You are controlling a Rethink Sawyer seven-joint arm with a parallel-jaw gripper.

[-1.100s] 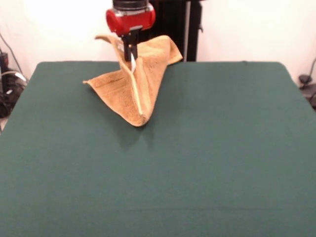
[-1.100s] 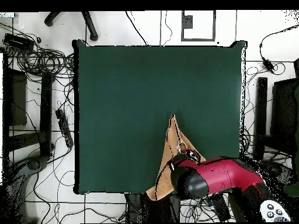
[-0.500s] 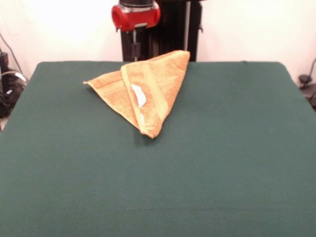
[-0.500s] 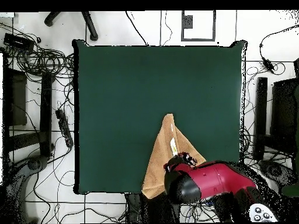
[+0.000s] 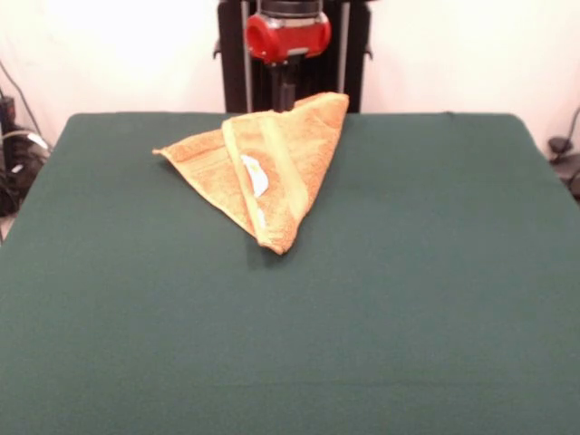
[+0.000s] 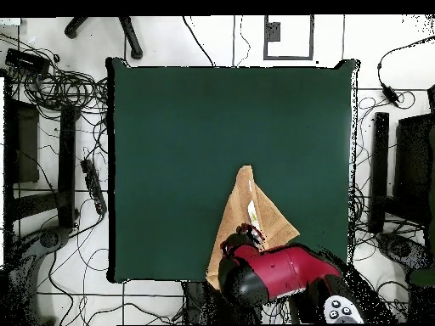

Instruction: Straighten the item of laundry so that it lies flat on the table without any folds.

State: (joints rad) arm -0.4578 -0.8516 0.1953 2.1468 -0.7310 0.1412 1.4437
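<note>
Looking down the table (image 5: 408, 299), I see the towel (image 5: 272, 168) lying folded into a rough triangle at the table's far edge, by the pedestal side, one point aimed toward the table's middle. A woven band (image 5: 276, 172) runs along the top layer, with the white label (image 5: 256, 175) beside it. The gripper (image 5: 286, 98) hangs over the towel, apart from it; I cannot tell how it is set.
</note>
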